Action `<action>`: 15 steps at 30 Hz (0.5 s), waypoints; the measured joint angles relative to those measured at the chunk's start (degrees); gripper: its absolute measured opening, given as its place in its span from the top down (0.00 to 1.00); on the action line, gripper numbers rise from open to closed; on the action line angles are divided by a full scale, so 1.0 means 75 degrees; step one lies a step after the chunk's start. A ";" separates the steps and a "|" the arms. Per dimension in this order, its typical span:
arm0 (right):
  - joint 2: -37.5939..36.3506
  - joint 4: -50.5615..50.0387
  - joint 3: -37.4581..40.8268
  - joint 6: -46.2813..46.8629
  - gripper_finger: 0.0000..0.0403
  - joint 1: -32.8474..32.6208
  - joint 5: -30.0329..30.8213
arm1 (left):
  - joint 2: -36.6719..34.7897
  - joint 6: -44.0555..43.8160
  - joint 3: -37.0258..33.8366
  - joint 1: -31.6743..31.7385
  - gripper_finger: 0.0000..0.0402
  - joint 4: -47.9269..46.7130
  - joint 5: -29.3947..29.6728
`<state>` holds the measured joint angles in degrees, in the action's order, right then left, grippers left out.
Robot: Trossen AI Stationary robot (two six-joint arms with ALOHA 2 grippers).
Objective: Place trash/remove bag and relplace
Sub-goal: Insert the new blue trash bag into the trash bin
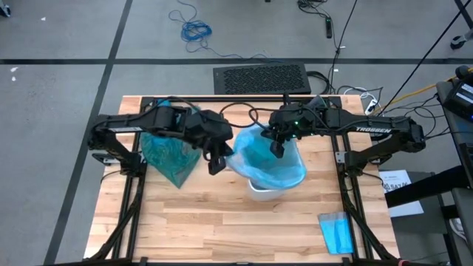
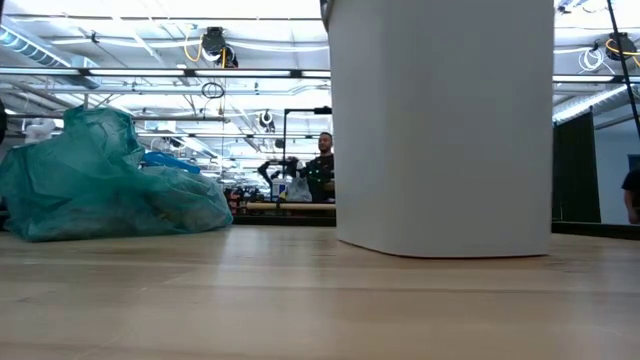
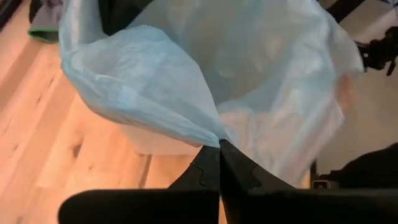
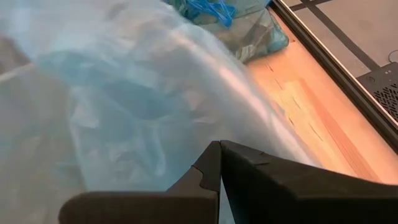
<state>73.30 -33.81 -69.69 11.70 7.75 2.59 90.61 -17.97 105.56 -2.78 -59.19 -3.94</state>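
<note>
both grippers [image 1: 215, 164] [image 1: 277, 148] pinching pale liner [image 1: 270, 166], teal bag [image 1: 170, 155] left

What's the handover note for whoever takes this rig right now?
Left gripper: shut on the new liner's rim.
Right gripper: shut on the liner at the far side of the bin.
Full teal bag is out, lying on the table left of the bin.
Folded blue sheet sits near the front right corner.
Left: spread the liner over the rim and seat it.

Grey floor [image 1: 59, 44], bright ceiling lights [image 2: 120, 10]
</note>
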 joint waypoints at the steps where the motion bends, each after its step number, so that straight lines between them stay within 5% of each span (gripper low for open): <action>1: 0.0000 -0.0020 0.0000 0.0000 1.00 0.0000 0.0000 | -0.0029 -0.0099 0.0000 -0.0051 1.00 0.0009 0.0006; 9: 0.0000 -0.0123 0.0000 -0.0055 1.00 0.0002 -0.0195 | -0.0096 -0.0505 0.0000 -0.0413 1.00 -0.0079 0.0192; 15: -0.0005 -0.0134 0.0000 -0.0055 1.00 -0.0054 -0.0192 | 0.0261 -0.0319 -0.0009 -0.0546 1.00 -0.0169 0.2173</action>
<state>73.26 -34.81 -69.69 11.30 7.34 1.15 92.56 -20.36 105.49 -6.87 -60.46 12.36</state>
